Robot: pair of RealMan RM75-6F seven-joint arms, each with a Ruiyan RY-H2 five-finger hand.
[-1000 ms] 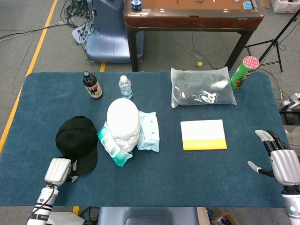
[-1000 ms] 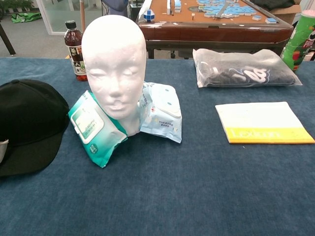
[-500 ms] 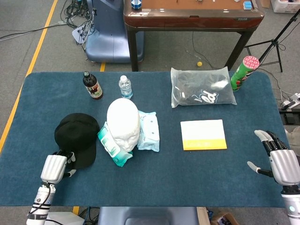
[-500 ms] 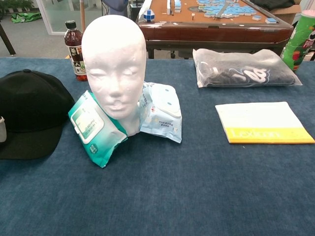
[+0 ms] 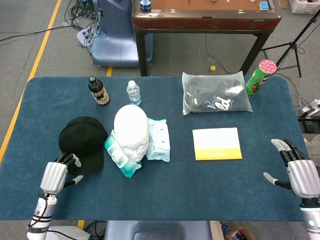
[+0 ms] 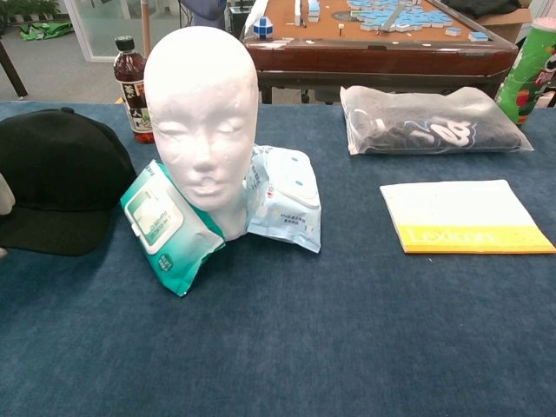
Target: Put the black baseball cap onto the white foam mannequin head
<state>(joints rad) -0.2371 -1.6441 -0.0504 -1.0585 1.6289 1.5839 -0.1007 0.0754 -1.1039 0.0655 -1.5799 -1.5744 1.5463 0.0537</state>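
Observation:
The black baseball cap (image 5: 82, 140) is at the left of the blue table, its brim toward me. My left hand (image 5: 55, 175) grips the brim from the near side, fingers above it and thumb below. In the chest view the cap (image 6: 61, 174) is raised at the left edge, where only a sliver of the left hand (image 6: 4, 195) shows. The white foam mannequin head (image 5: 131, 131) stands upright just right of the cap, facing me (image 6: 201, 113). My right hand (image 5: 300, 172) hovers over the table's near right corner, fingers spread, holding nothing.
Two wet-wipe packs (image 5: 119, 156) (image 5: 159, 140) lean against the mannequin's base. Behind it stand a dark bottle (image 5: 99, 91) and a small water bottle (image 5: 133, 93). A bagged garment (image 5: 215, 95), a green can (image 5: 260, 77) and a yellow-white booklet (image 5: 216, 143) lie to the right.
My left hand has drawn the cap by its brim up and a little toward the mannequin head; the cap sits higher in the chest view. The right hand has stayed put.

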